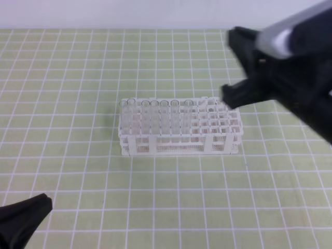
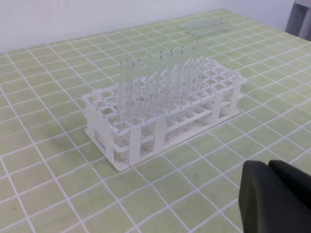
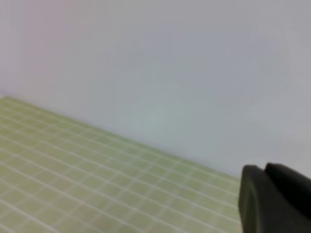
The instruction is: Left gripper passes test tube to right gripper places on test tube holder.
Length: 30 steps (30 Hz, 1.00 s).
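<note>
Above the rack's right end, the right gripper hung with fingers spread and empty, its tube seemingly already upright in the back row, while the open left gripper waited aside.

- A laboratory-style robot test bench: a white plastic test tube holder stands mid-table, a row of clear glass test tubes upright along its far side.
- The table is covered by a pale green mat ruled with a white grid, the sort used on work surfaces.
- A plain, bare pale wall closes the far edge.
- Black robot arms reach in from the right and the near left corner.
</note>
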{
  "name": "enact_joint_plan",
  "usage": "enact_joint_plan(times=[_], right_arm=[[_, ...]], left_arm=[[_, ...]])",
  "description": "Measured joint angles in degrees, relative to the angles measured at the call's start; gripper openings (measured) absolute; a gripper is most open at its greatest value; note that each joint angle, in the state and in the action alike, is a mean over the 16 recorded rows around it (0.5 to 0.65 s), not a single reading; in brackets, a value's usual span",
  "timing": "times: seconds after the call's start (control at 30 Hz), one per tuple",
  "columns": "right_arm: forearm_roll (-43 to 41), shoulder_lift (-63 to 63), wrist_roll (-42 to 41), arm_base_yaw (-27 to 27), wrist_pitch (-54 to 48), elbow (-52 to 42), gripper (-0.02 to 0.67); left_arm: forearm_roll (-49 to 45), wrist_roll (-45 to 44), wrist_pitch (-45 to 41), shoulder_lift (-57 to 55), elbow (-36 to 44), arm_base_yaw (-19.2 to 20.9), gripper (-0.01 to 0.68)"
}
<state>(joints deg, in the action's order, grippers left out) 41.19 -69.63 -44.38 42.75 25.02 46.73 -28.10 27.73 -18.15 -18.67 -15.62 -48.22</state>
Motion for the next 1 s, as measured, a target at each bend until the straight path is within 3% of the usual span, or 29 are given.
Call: enact_joint_plan(times=[0.2, 0.6, 0.77, 1.0], right_arm=[[5.5, 9.3, -8.8, -1.9, -0.9, -6.6, -0.008], [12.4, 23.6, -18.8, -5.9, 5.7, -22.8, -0.015], [17.8, 31.7, -25.9, -12.3, -0.4, -25.7, -0.015], [25.2, 45.2, -35.2, -25.8, -12.5, -29.1, -0.015]], left_arm=[[0.0, 0.0, 0.1, -0.1, 0.0, 0.0, -0.003], [-0.1, 0.0, 0.2, -0.3, 0.0, 0.0, -0.003], [-0.1, 0.0, 0.1, -0.2, 0.0, 0.0, -0.003], [0.0, 0.0, -0.2, -0.2, 0.0, 0.0, -0.003]])
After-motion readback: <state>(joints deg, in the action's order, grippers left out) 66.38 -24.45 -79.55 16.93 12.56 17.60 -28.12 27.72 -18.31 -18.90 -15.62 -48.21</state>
